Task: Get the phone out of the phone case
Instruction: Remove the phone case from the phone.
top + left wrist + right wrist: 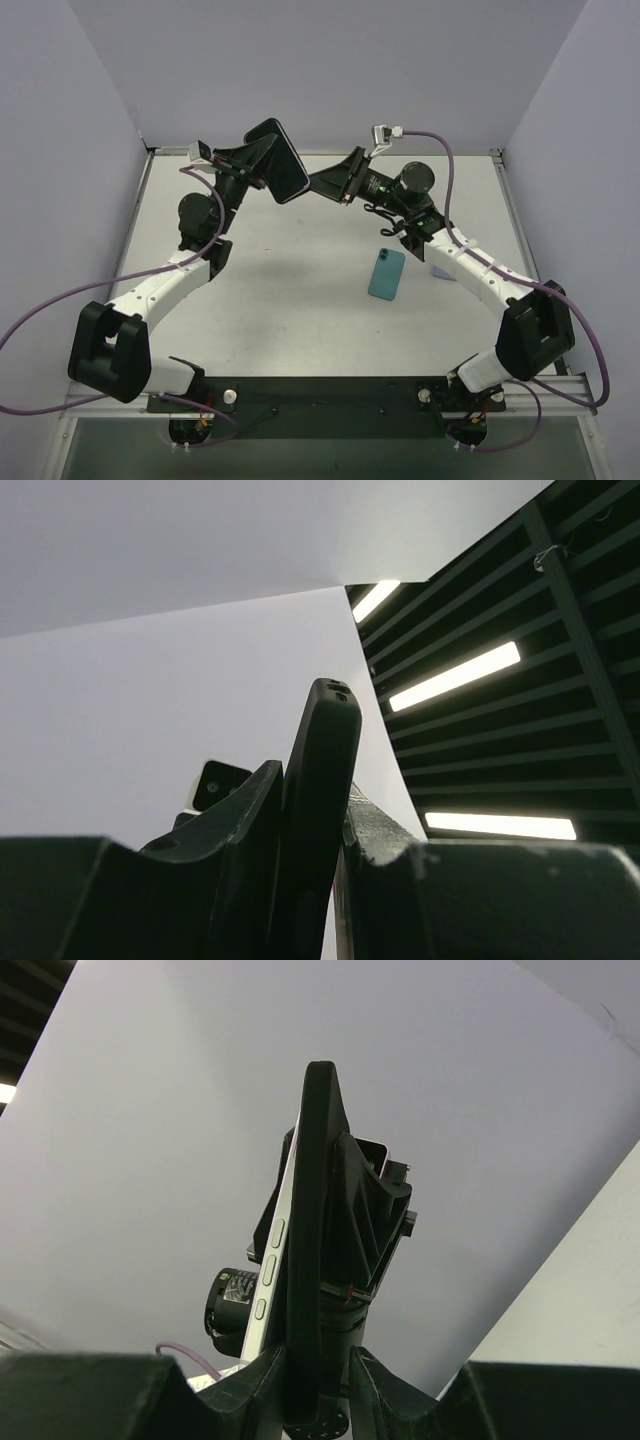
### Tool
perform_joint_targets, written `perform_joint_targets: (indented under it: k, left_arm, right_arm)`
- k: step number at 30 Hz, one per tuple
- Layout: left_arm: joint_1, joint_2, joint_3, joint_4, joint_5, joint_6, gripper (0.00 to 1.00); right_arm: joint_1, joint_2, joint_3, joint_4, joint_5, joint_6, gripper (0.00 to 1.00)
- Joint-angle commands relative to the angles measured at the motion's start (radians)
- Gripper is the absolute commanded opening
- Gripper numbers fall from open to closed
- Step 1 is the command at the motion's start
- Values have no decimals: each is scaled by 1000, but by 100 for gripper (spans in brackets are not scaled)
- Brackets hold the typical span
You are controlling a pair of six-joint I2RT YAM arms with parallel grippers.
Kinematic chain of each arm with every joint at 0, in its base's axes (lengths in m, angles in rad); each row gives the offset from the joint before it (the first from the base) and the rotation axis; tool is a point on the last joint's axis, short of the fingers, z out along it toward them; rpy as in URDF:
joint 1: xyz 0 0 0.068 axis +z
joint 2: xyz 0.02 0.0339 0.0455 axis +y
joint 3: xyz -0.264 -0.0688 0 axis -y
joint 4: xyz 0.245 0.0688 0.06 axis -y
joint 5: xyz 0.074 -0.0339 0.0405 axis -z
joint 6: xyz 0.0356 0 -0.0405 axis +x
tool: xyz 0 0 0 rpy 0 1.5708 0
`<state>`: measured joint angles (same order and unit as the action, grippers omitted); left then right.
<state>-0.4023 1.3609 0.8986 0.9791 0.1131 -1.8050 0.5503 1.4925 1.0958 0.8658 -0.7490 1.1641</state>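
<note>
Left pincer (318,825): clamped on the case (322,750). From my left wrist view the black case stands on edge between both fingers, top end up and clear of them. Right pincer (315,1385): not yet closed on the case, fingers either side of its thin black rim from the opposite side. In my right wrist view the phone (272,1260) shows as a pale side with three buttons, sitting just beside that black rim on the left. I can't tell how far it is seated in the case.

Top view: both arms meet at the far middle of the surface (290,310), the left one holding the case up in the air between them, tilted, broad dark face toward the camera. The right pincer touches its lower right corner. A teal slab (387,273), phone-shaped, lies flat on the surface near the right arm, well apart from the case. I can't tell what it is.
</note>
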Motion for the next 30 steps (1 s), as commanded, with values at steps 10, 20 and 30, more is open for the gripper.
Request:
perform_joint_targets:
  k: [10,20,30]
  left_arm:
    - [-75,-77,115,428,17,-303,0]
    - [-72,-77,57,434,51,-277,0]
    - [-46,-48,-220,403,226,-171,57]
  right_arm:
    - [155,207,75,-225,-179,-11,15]
    - [106,68,-14,-229,-78,16,0]
    - [-35,-251,-139,-789,319,-282,0]
